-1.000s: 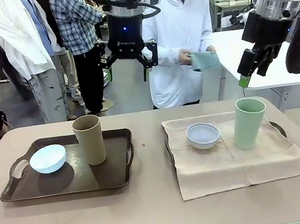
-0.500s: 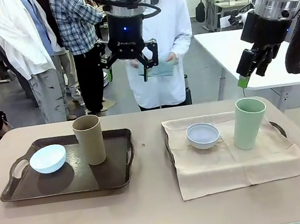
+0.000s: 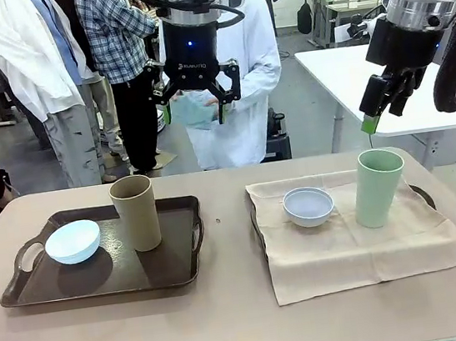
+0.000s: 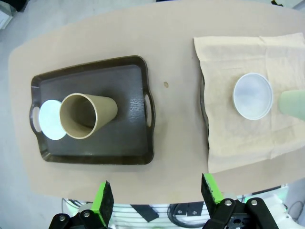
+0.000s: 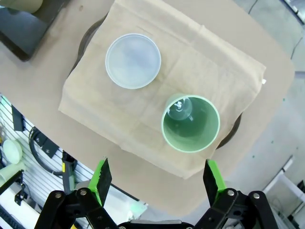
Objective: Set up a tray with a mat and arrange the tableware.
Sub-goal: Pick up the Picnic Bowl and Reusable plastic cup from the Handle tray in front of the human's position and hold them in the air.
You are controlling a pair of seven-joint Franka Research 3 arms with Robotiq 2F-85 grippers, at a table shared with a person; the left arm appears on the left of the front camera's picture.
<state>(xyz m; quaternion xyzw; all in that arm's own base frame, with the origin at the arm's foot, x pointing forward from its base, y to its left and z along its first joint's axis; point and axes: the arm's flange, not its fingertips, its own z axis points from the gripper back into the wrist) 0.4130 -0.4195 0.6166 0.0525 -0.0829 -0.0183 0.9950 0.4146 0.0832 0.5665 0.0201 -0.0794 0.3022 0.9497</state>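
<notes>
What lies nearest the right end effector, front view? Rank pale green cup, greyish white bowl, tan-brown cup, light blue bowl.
1. Pale green cup, just under the right end effector.
2. Greyish white bowl, left of that cup.
3. Tan-brown cup, on the left tray.
4. Light blue bowl, farthest left.

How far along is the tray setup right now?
Done: the right tray has its mat, with the greyish white bowl and pale green cup on it. In hand: nothing; left gripper and right gripper hang open, while a person holds a bluish cloth. Left: the left tray has no mat under its light blue bowl and tan cup.
</notes>
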